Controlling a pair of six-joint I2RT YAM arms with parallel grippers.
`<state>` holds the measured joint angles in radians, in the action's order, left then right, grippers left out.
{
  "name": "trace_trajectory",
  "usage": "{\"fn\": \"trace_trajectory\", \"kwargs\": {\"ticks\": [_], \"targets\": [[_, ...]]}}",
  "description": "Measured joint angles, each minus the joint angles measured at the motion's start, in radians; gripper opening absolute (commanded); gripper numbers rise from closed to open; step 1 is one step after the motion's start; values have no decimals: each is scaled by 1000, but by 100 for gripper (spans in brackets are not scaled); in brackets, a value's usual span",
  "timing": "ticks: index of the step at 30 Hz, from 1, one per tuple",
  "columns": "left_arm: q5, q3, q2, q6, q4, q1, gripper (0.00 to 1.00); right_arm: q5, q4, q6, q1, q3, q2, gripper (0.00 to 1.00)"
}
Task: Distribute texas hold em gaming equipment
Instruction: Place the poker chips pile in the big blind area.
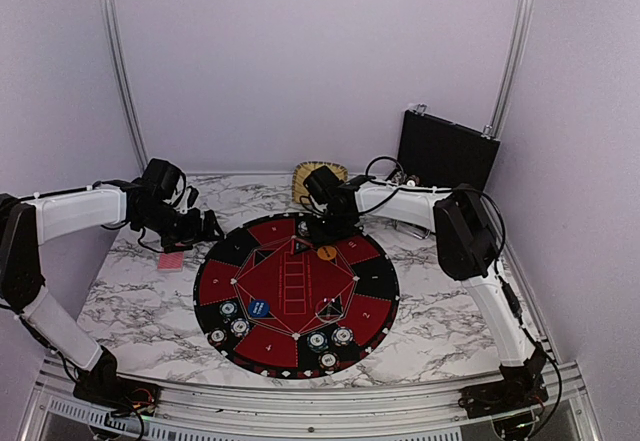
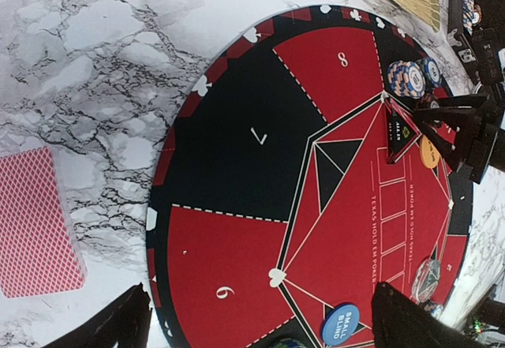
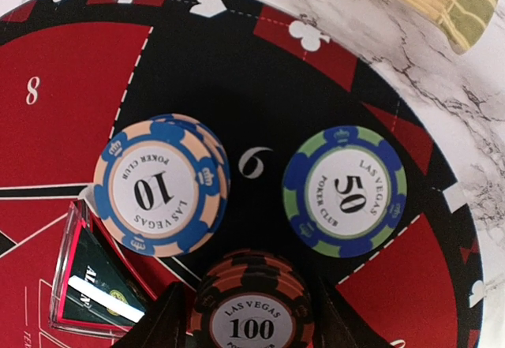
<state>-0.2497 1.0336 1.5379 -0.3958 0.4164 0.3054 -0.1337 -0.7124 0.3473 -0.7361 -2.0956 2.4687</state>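
Working down by size. Round mat point(image 1: 215, 283): thin, flat, printed, looks like felt or vinyl, lying on the marble-pattern table point(image 1: 130, 301); not for moving.

Red-backed card deck point(image 2: 35, 222): off the mat on the marble, left side, near the left gripper point(image 2: 260, 316), fingers spread wide, nothing between. Light and slick-faced, likely to shear and fan out. Best pinched low across the long edges as one block.

Chips on the black sector beside the 8: orange-black 100 stack point(image 3: 251, 285), blue-peach 10 stack point(image 3: 158, 186), green-blue 50 chip point(image 3: 345, 192). Rigid discs, probably clay composite, dense for size. Smooth faces, so stacks prone to sliding apart; grip on the rims, across the diameter.

Around the 100 stack, right gripper point(image 3: 248, 328): a finger at each side, contact or clearance unclear, so can't call it clamped or released.

Blue small-blind button point(image 2: 341, 324) and orange button point(image 2: 429, 152), on the mat's inner field: thin, flat, hard to get under. Rim pinch only.
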Motion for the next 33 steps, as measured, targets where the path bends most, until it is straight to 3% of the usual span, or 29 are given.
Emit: {"fn": "trace_trajectory", "kwargs": {"ticks": [33], "targets": [[-5, 0, 0, 0, 0, 0, 99, 24, 46, 23, -1, 143, -121, 56]]}}
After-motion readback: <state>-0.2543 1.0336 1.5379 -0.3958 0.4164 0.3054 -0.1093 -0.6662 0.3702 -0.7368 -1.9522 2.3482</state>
